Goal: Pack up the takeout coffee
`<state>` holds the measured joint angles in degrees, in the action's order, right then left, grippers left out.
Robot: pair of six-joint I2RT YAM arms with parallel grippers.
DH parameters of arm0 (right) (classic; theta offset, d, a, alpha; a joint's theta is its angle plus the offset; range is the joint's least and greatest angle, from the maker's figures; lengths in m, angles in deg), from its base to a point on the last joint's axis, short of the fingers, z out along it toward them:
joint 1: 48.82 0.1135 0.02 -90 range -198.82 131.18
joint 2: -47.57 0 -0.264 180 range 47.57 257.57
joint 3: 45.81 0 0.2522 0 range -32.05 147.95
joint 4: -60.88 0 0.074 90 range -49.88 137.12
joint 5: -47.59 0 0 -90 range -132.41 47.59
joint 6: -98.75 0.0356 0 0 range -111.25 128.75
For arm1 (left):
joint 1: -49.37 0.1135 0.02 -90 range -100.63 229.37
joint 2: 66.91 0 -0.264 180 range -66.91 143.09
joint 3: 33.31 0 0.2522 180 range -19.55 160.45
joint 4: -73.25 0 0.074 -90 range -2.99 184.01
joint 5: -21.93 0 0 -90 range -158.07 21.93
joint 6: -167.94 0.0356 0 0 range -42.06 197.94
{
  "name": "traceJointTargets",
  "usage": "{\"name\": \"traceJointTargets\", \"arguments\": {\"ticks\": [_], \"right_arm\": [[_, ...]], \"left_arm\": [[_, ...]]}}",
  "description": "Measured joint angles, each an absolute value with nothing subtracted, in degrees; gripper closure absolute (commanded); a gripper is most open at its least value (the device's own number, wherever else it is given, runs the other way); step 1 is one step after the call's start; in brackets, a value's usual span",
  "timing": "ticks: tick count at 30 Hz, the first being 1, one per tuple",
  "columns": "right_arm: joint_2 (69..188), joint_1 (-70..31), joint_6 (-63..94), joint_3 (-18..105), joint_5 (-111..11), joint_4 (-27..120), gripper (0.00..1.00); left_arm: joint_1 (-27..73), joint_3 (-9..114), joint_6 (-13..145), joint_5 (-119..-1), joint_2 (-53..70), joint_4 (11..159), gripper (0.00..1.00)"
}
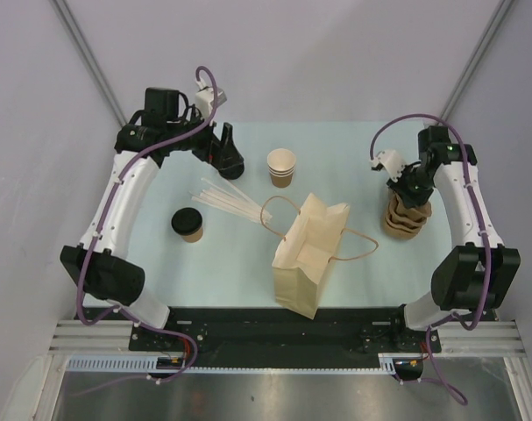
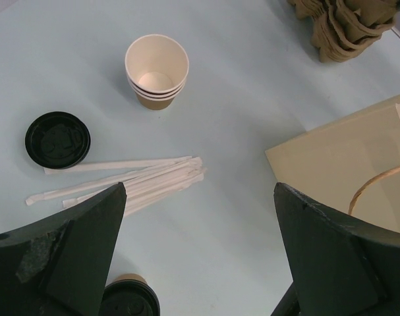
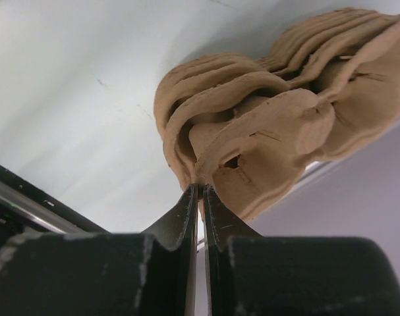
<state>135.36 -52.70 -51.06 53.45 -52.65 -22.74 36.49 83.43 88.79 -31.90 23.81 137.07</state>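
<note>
The pale green table (image 1: pixel 248 272) fills the middle of the top view, with an arm on either side of it.

The left arm (image 1: pixel 125 189) bends up the left edge and turns inward at the upper left. The left gripper (image 2: pixel 200 191) is released. Its two dark fingers stand wide apart at the bottom corners of the left wrist view and hold nothing.

The right arm (image 1: pixel 467 210) rises along the right edge and reaches in over a brown stack. The right gripper (image 3: pixel 198 189) is clenched to a thin slit. Its tips are pressed against the rim of the topmost piece, and a lip of it appears to be pinched between them.

The paper bag (image 1: pixel 305 259) stands upright just right of center in the top view. Its mouth faces up toward the camera and its cord handles loop out to either side.

The cup trays (image 1: pixel 406 224) are a nested pile of moulded brown pulp. They sit at the right of the frame, under the right gripper.

A stack of lidless cups (image 1: pixel 281 167) stands upright above the bag, near the top center.

A fan of white wrapped straws (image 1: pixel 226 202) lies flat left of center, between the cups and the coffee.

The takeout coffee (image 1: pixel 187 222) stands upright at the left of the frame, just below the straws' left ends. It is well apart from the bag and from both grippers, and its black lid is on.

A loose black lid (image 2: pixel 57 139) lies flat at the left of the left wrist view, just above the straws.
</note>
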Motion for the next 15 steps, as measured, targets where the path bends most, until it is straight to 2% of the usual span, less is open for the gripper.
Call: {"name": "traceJointTargets", "arguments": {"ticks": [15], "right_arm": [[124.16, -49.88, -50.97, 47.74, -48.12, -13.02, 1.00]], "left_arm": [[36.36, 83.10, 87.76, -32.32, 23.90, 134.87, 0.00]]}}
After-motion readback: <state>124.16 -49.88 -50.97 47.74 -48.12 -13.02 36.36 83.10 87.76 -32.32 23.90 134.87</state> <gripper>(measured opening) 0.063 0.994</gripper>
